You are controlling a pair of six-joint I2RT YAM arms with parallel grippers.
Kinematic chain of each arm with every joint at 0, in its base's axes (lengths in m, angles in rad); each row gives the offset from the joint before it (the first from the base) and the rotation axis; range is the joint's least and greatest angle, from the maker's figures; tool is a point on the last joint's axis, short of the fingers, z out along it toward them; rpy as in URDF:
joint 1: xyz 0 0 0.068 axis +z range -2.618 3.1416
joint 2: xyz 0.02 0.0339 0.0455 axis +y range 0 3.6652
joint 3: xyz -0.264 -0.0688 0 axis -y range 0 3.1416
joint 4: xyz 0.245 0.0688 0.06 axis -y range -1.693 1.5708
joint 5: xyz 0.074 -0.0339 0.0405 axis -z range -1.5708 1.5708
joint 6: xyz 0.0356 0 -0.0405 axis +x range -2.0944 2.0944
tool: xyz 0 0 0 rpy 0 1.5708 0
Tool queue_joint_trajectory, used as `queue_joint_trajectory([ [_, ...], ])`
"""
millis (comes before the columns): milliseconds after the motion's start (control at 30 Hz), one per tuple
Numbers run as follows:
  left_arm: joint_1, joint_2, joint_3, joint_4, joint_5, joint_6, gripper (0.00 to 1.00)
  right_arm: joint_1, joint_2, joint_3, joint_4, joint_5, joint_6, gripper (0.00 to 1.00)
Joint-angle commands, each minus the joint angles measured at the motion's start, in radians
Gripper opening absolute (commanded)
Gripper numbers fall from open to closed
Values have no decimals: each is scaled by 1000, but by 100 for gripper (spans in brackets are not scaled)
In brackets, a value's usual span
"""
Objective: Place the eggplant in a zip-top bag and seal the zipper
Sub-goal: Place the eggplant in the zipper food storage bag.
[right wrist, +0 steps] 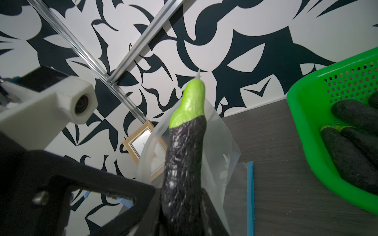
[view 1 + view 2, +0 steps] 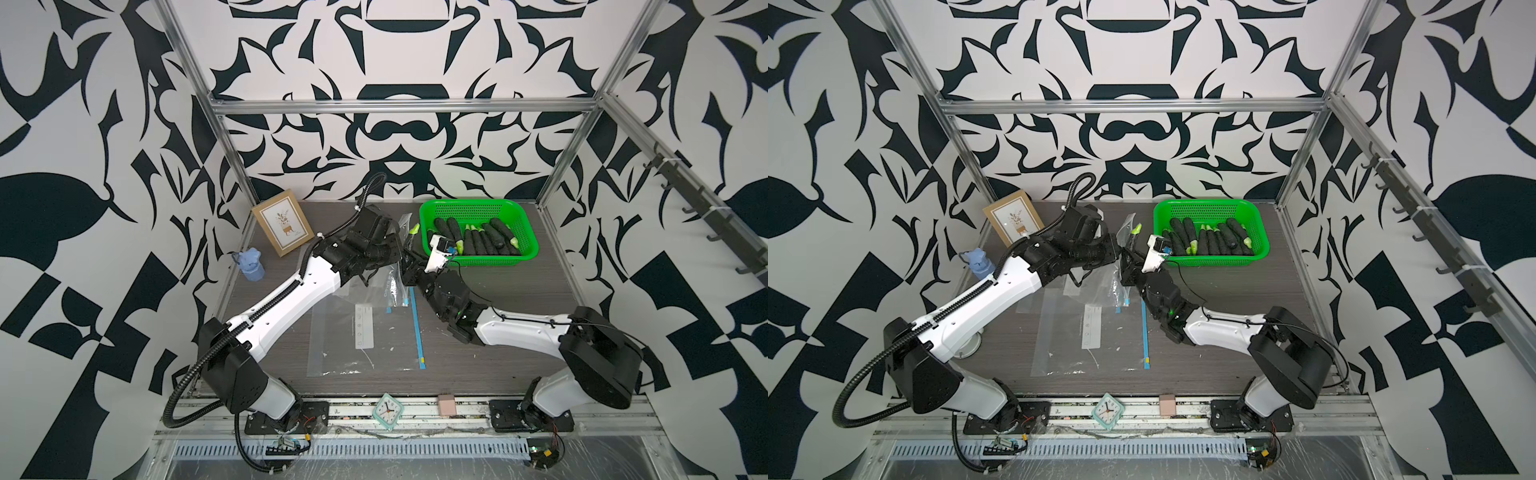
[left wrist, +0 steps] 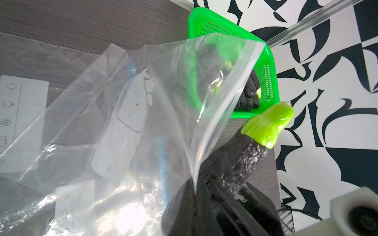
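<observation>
My left gripper (image 2: 398, 248) (image 2: 1116, 249) (image 3: 195, 196) is shut on the rim of a clear zip-top bag (image 2: 402, 224) (image 2: 1126, 226) (image 3: 143, 102), holding that edge up above the table while the rest hangs down. My right gripper (image 2: 409, 264) (image 2: 1128, 266) (image 1: 184, 204) is shut on the lower body of a dark purple eggplant (image 3: 245, 161) (image 1: 186, 155). The eggplant stands upright with its green stem end (image 2: 414, 229) (image 2: 1136, 228) uppermost. It is right beside the lifted rim. Whether its lower end is inside the bag I cannot tell.
A green basket (image 2: 478, 206) (image 2: 1208, 205) with several more eggplants stands at the back right. Another clear bag (image 2: 361, 336) with a blue zipper strip (image 2: 417, 328) lies flat mid-table. A picture frame (image 2: 282, 228) and a blue bottle (image 2: 251, 266) stand at the left; a clock (image 2: 388, 409) is at the front.
</observation>
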Motion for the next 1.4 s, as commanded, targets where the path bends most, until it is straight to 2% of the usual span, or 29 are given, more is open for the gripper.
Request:
queue_joint_trajectory([
  [0, 7, 21, 36, -40, 8, 69, 0, -20, -91, 54, -218, -124, -10, 0],
  [67, 7, 25, 37, -45, 10, 87, 0, -38, -112, 90, -344, -197, -17, 0],
  [233, 8, 25, 34, -35, 12, 112, 0, -65, -135, 113, -463, -298, -30, 0],
  [467, 7, 42, 62, -61, 0, 161, 0, -90, -166, 174, -648, -404, -56, 0],
  [733, 5, 65, 86, -63, 17, 218, 0, -156, -174, 268, -930, -493, 11, 0],
  [967, -21, 74, 82, -63, 21, 229, 0, -184, -152, 280, -935, -507, 70, 0],
  [1367, -89, 98, 106, -65, -25, 315, 0, -203, -67, 430, -1055, -610, 127, 0],
])
